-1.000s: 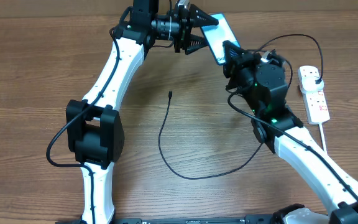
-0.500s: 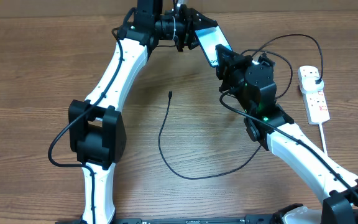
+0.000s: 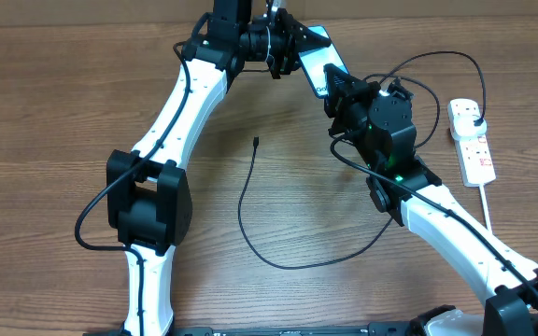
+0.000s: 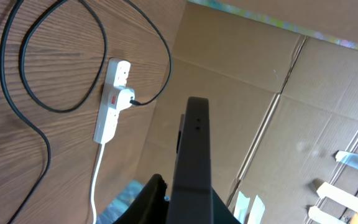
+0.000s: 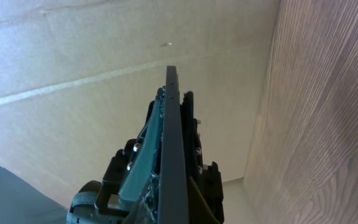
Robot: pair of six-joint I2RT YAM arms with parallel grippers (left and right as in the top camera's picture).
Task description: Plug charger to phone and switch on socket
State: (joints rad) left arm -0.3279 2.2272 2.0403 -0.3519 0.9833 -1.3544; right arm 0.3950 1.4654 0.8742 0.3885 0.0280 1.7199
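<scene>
The phone [image 3: 314, 58], lit light blue, hangs above the table's far edge between both grippers. My left gripper [image 3: 292, 47] is shut on its far end. My right gripper [image 3: 336, 89] is shut on its near end. Both wrist views show the phone edge-on [image 4: 194, 143] [image 5: 169, 143] as a dark slab between the jaws. The black charger [image 3: 243, 215] lies looped on the table, its free tip [image 3: 256, 142] well left of the phone. Its plug [image 3: 475, 119] sits in the white socket [image 3: 474, 149] at the right, which also shows in the left wrist view [image 4: 110, 106].
The socket's white cord [image 3: 487, 201] runs toward the front right. Part of the charger [image 3: 437, 56] arches over the table behind the right arm. A cardboard wall [image 4: 260, 81] stands just beyond the table's far edge.
The left gripper's jaws, wide open a second ago, have shut on the phone's far end. The right gripper carried the phone a little left toward it.
</scene>
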